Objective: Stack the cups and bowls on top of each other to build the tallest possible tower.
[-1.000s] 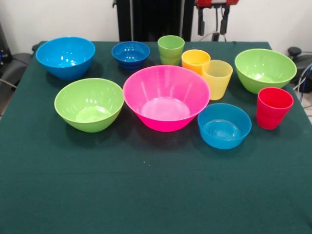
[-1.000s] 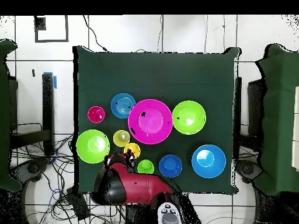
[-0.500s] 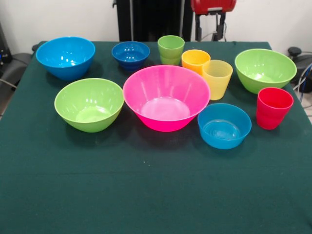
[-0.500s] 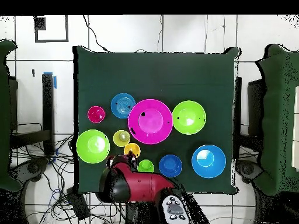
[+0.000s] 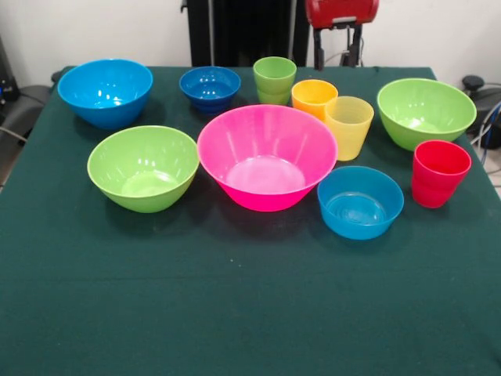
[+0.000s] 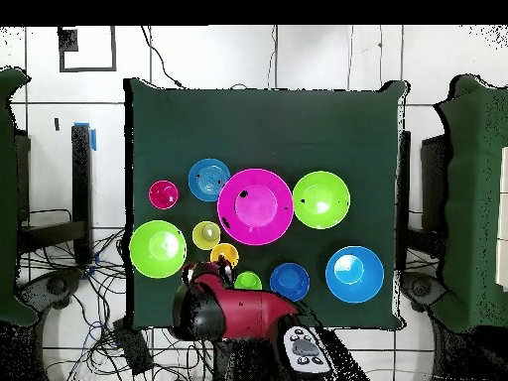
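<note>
Nothing was stacked: every bowl and cup sat separately on the green table (image 5: 235, 313), with the pink bowl (image 5: 267, 157) in the middle and the cups (image 5: 348, 125) clustered behind it. The gripper (image 5: 337, 47) hung at the far edge, open and empty.

Arm (image 5: 342, 12) cut off by the front view's top edge; hand's fingers can be made out. Overhead, arm covers part of green cup (image 6: 248, 281) and the counter (image 6: 268, 129) edge; hand hidden underneath.
</note>
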Controlling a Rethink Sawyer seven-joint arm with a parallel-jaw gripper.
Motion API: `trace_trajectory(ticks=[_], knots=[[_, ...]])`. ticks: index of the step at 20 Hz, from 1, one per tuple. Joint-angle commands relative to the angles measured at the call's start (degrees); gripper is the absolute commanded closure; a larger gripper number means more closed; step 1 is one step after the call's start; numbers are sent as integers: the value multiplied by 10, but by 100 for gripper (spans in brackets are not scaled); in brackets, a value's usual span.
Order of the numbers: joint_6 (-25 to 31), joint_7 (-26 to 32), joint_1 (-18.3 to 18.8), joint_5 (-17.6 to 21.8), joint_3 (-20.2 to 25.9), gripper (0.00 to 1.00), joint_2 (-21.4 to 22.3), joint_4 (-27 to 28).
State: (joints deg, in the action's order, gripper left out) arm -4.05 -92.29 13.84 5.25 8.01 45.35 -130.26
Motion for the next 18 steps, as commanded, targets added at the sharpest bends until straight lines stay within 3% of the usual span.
trace_trajectory(ticks=[1,9,18], knots=[[12,-92,12,6,64,0,-21,19],[22,-95,9,-1,65,0,-12,15],[79,-86,0,-23,64,0,16,35]])
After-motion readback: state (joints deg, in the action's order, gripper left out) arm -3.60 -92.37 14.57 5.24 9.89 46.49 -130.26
